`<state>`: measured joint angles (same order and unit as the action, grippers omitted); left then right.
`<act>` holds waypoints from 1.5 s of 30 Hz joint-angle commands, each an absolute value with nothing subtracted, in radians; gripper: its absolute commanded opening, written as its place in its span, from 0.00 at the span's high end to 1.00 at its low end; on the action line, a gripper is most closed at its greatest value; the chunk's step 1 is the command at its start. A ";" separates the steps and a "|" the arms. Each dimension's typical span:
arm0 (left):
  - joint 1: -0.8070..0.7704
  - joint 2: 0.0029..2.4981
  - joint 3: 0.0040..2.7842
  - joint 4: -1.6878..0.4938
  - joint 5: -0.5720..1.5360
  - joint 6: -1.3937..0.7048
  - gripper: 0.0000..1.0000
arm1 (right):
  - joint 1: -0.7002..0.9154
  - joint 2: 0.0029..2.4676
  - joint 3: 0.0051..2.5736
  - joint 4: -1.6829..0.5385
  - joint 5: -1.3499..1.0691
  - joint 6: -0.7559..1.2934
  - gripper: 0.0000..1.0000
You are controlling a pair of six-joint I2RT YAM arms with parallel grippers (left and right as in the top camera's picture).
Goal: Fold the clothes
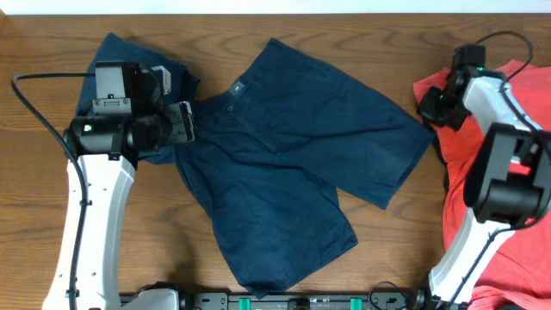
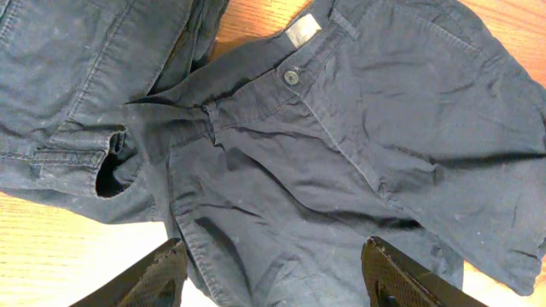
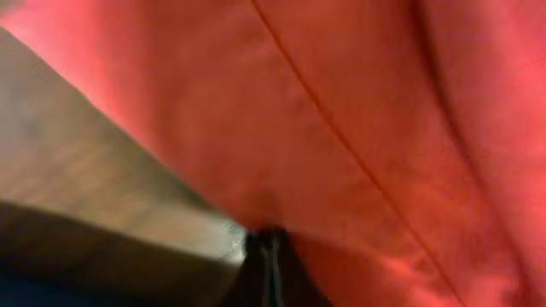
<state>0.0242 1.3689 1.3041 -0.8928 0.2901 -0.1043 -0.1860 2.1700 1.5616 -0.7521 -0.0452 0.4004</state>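
Navy shorts lie spread flat in the middle of the surface, waistband toward my left arm, legs pointing right and down. A second navy pair lies bunched under that arm, touching the first. My left claw hangs open over the shorts. My right claw is closed, its tips against red cloth at the right edge.

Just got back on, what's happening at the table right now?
The navy shorts lie spread out, unfolded, in the middle. The left gripper hovers open over their waistband end, holding nothing. The right gripper is shut at the edge of a red garment on the right; whether it pinches the cloth is unclear.
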 commanded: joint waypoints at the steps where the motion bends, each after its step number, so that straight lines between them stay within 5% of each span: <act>1: 0.022 1.363 1.312 -0.902 0.307 -0.103 0.34 | -0.200 2.221 1.555 -0.763 0.064 0.390 0.99; 6: 0.022 1.363 1.312 -0.909 0.307 -0.103 0.34 | -0.278 2.213 1.557 -0.807 0.304 0.443 0.99; 11: 0.022 1.363 1.312 -0.908 0.307 -0.103 0.33 | -0.393 2.152 1.557 -0.806 0.102 0.392 0.98; 15: 0.022 1.363 1.312 -0.907 0.307 -0.102 0.33 | -0.422 2.101 1.557 -0.743 -0.322 0.114 0.73; 19: 0.022 1.363 1.312 -0.908 0.307 -0.102 0.33 | -0.392 2.064 1.557 -0.744 -0.484 -0.002 0.55; 30: 0.022 1.363 1.312 -0.911 0.307 -0.102 0.33 | -0.266 2.066 1.555 -0.926 -0.318 -0.017 0.44; 39: 0.022 1.363 1.312 -0.911 0.307 -0.102 0.33 | -0.186 2.067 1.505 -0.858 -0.224 -0.017 0.45; 42: 0.022 1.363 1.312 -0.911 0.307 -0.102 0.32 | -0.165 2.067 1.447 -0.783 -0.224 -0.017 0.59; 45: 0.022 1.363 1.312 -0.911 0.307 -0.102 0.33 | -0.149 2.067 1.385 -0.704 -0.228 -0.017 0.95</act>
<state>0.0242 1.3689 1.3041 -0.9092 0.2932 -0.1043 -0.1692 2.0792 1.4349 -0.7345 -0.2394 -0.0132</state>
